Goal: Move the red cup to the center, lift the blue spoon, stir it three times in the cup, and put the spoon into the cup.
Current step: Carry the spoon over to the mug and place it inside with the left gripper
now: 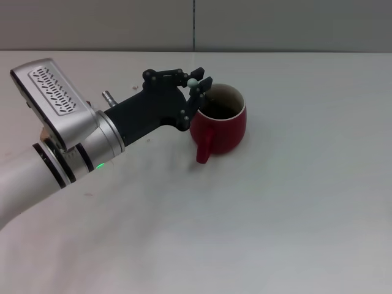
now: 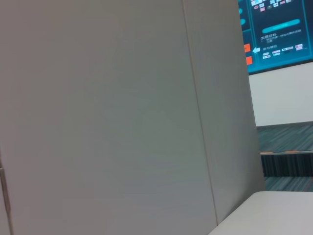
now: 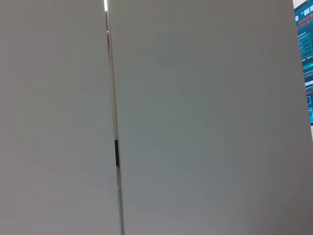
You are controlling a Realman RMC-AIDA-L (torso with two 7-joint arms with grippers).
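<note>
The red cup (image 1: 222, 125) stands upright on the white table (image 1: 275, 214), a little behind and to the right of its middle, with its handle toward me. My left gripper (image 1: 195, 84) is at the cup's left rim, with its fingers closed around the pale blue end of the blue spoon (image 1: 192, 81). The rest of the spoon is hidden behind the fingers and the cup's dark inside. The right arm is out of view. Neither wrist view shows the cup, the spoon or any fingers.
The silver and black left arm (image 1: 67, 131) reaches in from the left front. A grey panel wall (image 1: 196, 24) stands behind the table's far edge. The left wrist view shows wall panels (image 2: 122, 117) and a blue screen (image 2: 279, 29).
</note>
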